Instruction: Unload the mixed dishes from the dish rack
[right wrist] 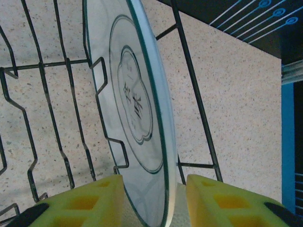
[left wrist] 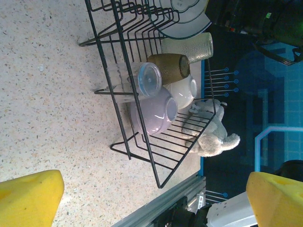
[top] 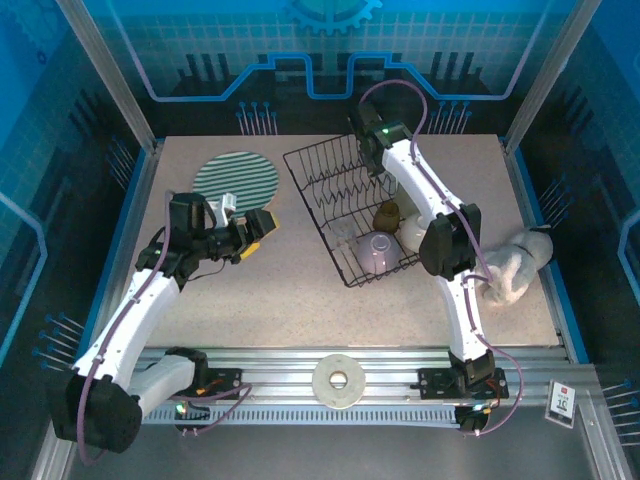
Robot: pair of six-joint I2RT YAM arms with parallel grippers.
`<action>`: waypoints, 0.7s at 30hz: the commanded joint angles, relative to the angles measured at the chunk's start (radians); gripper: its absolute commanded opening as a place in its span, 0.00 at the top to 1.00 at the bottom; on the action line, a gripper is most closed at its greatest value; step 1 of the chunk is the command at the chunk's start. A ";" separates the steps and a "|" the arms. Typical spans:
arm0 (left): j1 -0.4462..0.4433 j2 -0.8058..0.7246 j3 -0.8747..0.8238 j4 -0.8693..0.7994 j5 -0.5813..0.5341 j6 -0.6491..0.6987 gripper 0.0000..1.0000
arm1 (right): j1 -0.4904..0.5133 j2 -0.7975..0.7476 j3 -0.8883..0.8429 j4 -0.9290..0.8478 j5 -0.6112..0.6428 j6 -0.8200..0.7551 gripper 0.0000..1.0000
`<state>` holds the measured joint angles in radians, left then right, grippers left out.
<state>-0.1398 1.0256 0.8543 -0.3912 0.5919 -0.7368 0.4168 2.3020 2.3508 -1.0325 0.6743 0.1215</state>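
The speckled worktop (top: 300,290) carries the black wire dish rack (top: 318,225), set at an angle right of centre. The green-and-white striped plate (top: 237,177) lies flat on the worktop, left of the rack and apart from it. An upright plate (right wrist: 137,104) stands on edge among the prongs at the rack's far end.

The right end effector (right wrist: 154,196) straddles that plate's rim with one yellow finger on each side, partly closed. From the wrist view I cannot tell whether the pads actually press it.

The left end effector (top: 260,234) sits near the striped plate's near edge, spread wide with nothing in it.

At the rack's near end the cream bowl (left wrist: 183,91), lavender cup (left wrist: 154,116), clear tumbler (left wrist: 139,80) and small brown cup (left wrist: 169,67) are clustered together, touching.
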 commanded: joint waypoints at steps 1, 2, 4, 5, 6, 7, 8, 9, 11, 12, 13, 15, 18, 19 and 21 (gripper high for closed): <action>-0.006 -0.019 -0.005 0.017 0.019 -0.027 0.01 | -0.007 0.019 0.022 0.039 0.041 -0.011 0.66; -0.006 -0.022 -0.008 0.024 0.024 -0.035 0.01 | -0.004 0.046 0.022 0.045 0.049 -0.014 0.68; -0.004 -0.026 -0.022 0.068 0.050 -0.070 0.01 | -0.001 0.049 0.022 0.054 0.058 -0.017 0.72; -0.005 -0.026 -0.033 0.104 0.068 -0.094 0.01 | 0.001 0.050 0.021 0.062 0.061 -0.022 0.74; -0.006 -0.027 -0.040 0.132 0.083 -0.113 0.01 | 0.002 0.052 0.020 0.067 0.068 -0.025 0.74; -0.005 -0.027 -0.047 0.159 0.095 -0.135 0.01 | 0.003 0.056 0.022 0.070 0.071 -0.026 0.74; -0.005 -0.025 -0.052 0.185 0.107 -0.151 0.01 | 0.004 0.059 0.024 0.071 0.075 -0.026 0.75; -0.006 -0.025 -0.059 0.218 0.123 -0.169 0.01 | 0.003 0.063 0.025 0.071 0.080 -0.026 0.76; -0.006 -0.024 -0.076 0.289 0.159 -0.214 0.01 | 0.004 0.065 0.025 0.073 0.088 -0.027 0.79; -0.006 -0.024 -0.082 0.319 0.173 -0.234 0.01 | 0.003 0.065 0.024 0.075 0.090 -0.029 0.80; -0.005 -0.024 -0.089 0.346 0.182 -0.251 0.01 | 0.004 0.066 0.023 0.076 0.093 -0.031 0.81; -0.006 -0.025 -0.098 0.376 0.192 -0.272 0.01 | 0.004 0.068 0.018 0.080 0.101 -0.038 0.84; -0.006 -0.024 -0.102 0.374 0.189 -0.276 0.01 | 0.005 0.063 0.012 0.083 0.109 -0.040 0.88; -0.005 -0.022 -0.105 0.374 0.189 -0.278 0.01 | 0.005 0.057 0.007 0.084 0.113 -0.040 0.90; -0.006 -0.021 -0.109 0.376 0.187 -0.282 0.01 | 0.008 0.044 0.000 0.091 0.124 -0.041 0.93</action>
<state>-0.1406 1.0161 0.7650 -0.0605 0.7425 -0.9897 0.4168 2.3585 2.3505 -0.9680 0.7773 0.0845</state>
